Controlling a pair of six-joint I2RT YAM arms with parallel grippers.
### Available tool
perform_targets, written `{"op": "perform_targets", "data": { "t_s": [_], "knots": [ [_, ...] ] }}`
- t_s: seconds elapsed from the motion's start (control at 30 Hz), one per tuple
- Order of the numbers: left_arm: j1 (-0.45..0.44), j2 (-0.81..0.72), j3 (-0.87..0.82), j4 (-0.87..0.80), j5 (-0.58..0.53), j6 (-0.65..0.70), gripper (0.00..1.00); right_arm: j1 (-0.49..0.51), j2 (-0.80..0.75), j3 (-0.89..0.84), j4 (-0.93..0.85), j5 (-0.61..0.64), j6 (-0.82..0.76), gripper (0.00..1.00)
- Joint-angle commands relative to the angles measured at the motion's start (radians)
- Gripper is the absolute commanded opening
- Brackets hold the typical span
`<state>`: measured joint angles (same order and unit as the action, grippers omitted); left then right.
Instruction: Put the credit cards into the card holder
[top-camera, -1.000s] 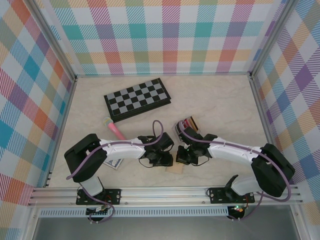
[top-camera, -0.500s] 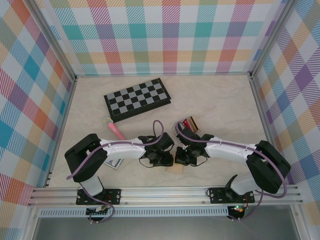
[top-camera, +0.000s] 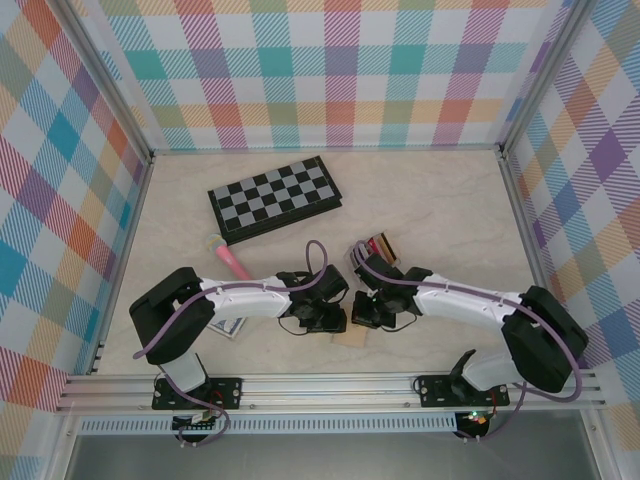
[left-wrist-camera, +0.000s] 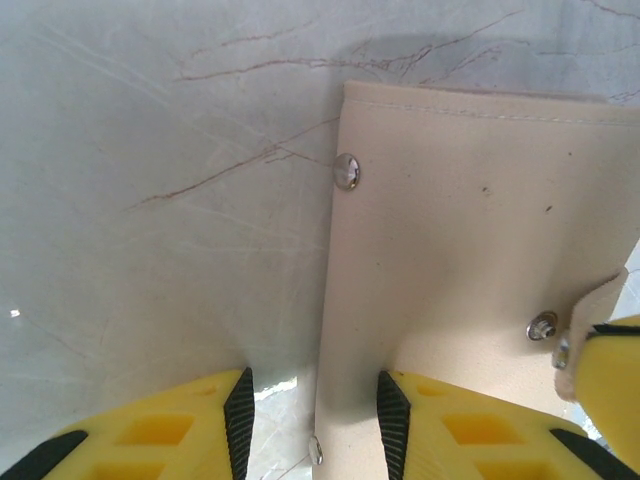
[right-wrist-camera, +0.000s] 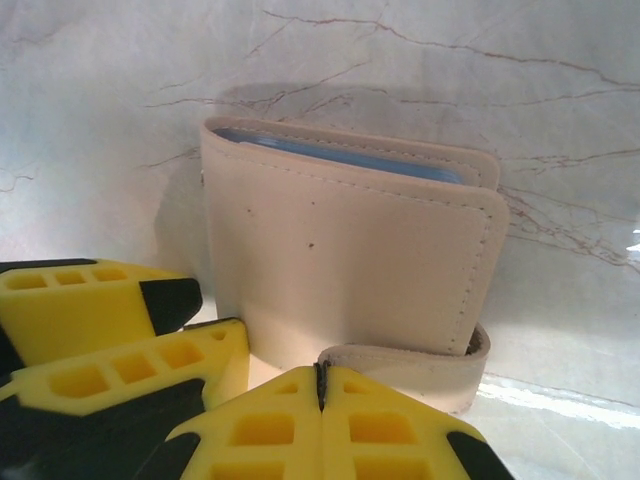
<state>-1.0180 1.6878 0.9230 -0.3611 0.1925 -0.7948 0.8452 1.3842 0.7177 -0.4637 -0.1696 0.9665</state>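
Note:
A tan wallet (top-camera: 351, 340) lies flat near the table's front edge, between both grippers. In the right wrist view a blue credit card's edge (right-wrist-camera: 340, 156) shows inside the wallet (right-wrist-camera: 340, 260). My left gripper (left-wrist-camera: 310, 390) is open and straddles the left edge of the wallet (left-wrist-camera: 470, 230), with one finger over the table and one over the leather. My right gripper (right-wrist-camera: 322, 368) is shut, its tips against the wallet's strap (right-wrist-camera: 420, 362). The card holder (top-camera: 381, 245) stands behind the right arm, with red and gold card edges in it.
A folded chessboard (top-camera: 275, 197) lies at the back left. A pink stick-shaped item (top-camera: 233, 261) lies behind the left arm. A blue-patterned card pack (top-camera: 231, 328) peeks out under the left arm. Checked walls close in the back and both sides.
The right arm shifted slightly and came back. Both grippers stay at the wallet.

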Motion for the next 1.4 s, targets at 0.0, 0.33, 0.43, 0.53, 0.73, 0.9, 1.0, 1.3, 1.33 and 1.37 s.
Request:
{"op": "perform_targets", "data": {
  "t_s": [0.0,0.33,0.43,0.53,0.73,0.9,1.0,1.3,1.33,1.37],
  "knots": [
    [-0.024,0.042,0.007,0.073,0.01,-0.003,0.39,0.002,0.029,0.03,0.015,-0.012,-0.009,0.0],
    [-0.024,0.042,0.008,0.07,0.011,-0.001,0.39,0.003,0.081,0.004,0.001,-0.009,0.003,0.0],
    [-0.024,0.041,0.008,0.069,0.01,-0.001,0.39,0.005,0.041,-0.004,-0.021,0.007,0.002,0.0],
    [-0.024,0.042,0.007,0.07,0.012,-0.001,0.39,0.004,0.007,0.032,-0.042,0.005,-0.026,0.0],
    [-0.024,0.045,0.005,0.073,0.014,-0.003,0.39,0.004,-0.006,0.056,-0.062,0.016,-0.024,0.0],
    [-0.024,0.045,0.007,0.069,0.013,-0.001,0.39,0.006,0.019,0.039,-0.047,-0.005,-0.019,0.0],
    [-0.024,0.043,0.007,0.068,0.012,0.0,0.39,0.006,0.031,0.039,-0.042,-0.009,-0.021,0.0],
    [-0.024,0.048,0.013,0.066,0.014,0.0,0.39,0.009,0.073,0.031,-0.027,-0.016,-0.015,0.0],
    [-0.025,0.048,0.013,0.065,0.016,-0.001,0.39,0.01,0.075,0.029,-0.029,-0.015,-0.012,0.0],
    [-0.024,0.048,0.012,0.065,0.015,0.0,0.39,0.01,0.077,0.028,-0.034,-0.012,-0.011,0.0]
  ]
}}
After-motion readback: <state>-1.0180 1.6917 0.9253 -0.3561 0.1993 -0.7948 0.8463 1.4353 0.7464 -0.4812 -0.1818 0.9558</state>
